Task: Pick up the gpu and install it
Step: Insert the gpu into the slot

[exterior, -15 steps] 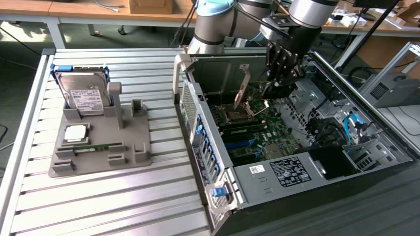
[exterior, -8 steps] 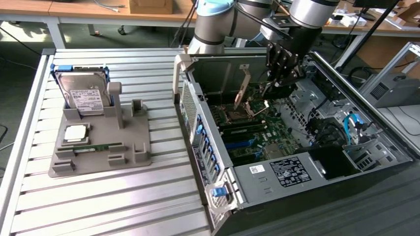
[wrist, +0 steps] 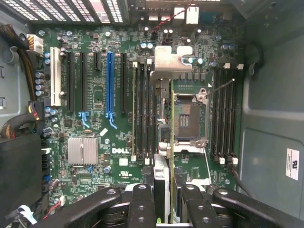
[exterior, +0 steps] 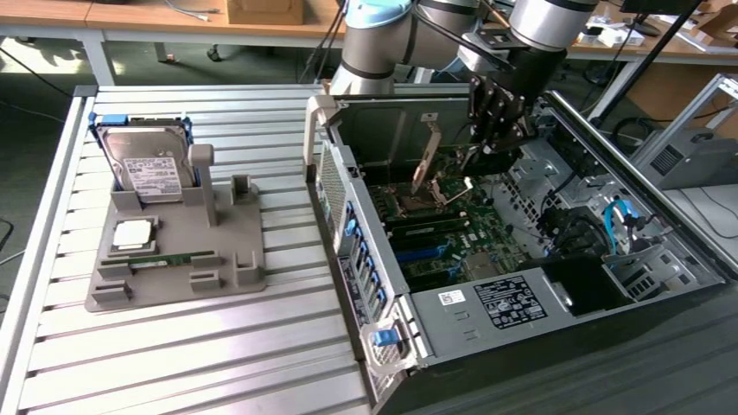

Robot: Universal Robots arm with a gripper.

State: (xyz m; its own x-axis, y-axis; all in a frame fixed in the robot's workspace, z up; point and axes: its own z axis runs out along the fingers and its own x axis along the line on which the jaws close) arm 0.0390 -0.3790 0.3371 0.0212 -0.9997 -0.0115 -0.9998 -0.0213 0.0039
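Observation:
My gripper [exterior: 485, 160] reaches down into the open computer case [exterior: 381, 259] and is shut on the gpu [exterior: 429, 164]. I hold this thin card edge-on above the green motherboard [exterior: 461, 242]. In the wrist view the gpu [wrist: 166, 142] runs as a narrow strip out from between my black fingers [wrist: 142, 204], and its metal end bracket [wrist: 168, 61] sits at the far end. The card hangs over the area between the memory slots and the CPU socket [wrist: 189, 116]. It is well apart from the long blue slot [wrist: 110, 85]. My gripper [wrist: 166, 211] holds the card's near end.
At the exterior view's left, a grey holder [exterior: 173, 251] on the slatted table carries a silver hard drive [exterior: 148, 169], a CPU chip [exterior: 133, 232] and a green memory stick [exterior: 173, 258]. Case walls, cable bundles [exterior: 623, 220] and a grey power supply [exterior: 513, 298] surround the board.

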